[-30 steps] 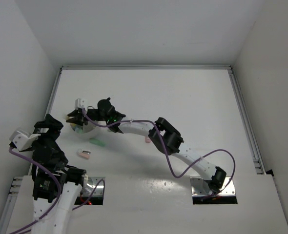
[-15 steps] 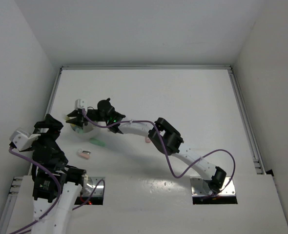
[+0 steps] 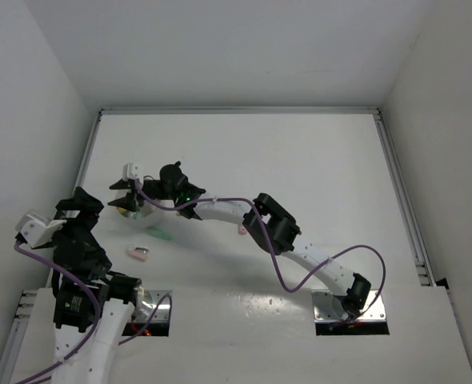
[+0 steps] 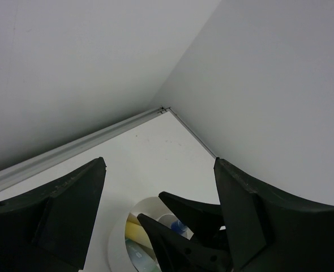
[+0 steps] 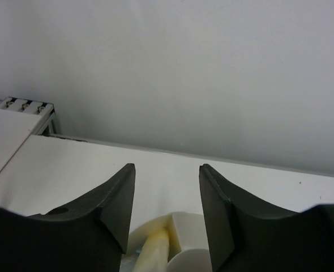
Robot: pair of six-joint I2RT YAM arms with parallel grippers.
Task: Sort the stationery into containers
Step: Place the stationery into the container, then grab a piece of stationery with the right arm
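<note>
place: robot lab | cue: plain white walls (image 3: 220, 48), table-bolted arm (image 3: 316, 260)

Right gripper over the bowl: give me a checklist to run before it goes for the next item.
1. Right gripper jaws apart, nothing pinched: ok.
2. Yellow marker lying in the bowl: ok.
3. Right gripper clear of the bowl's rim: cannot tell.
4. Left gripper open, empty: ok.
5. Green marker and pink marker in the bowl: not ok, both lie on the table.

matt white table (image 3: 300, 160), smooth white bowl (image 4: 117, 243).
</note>
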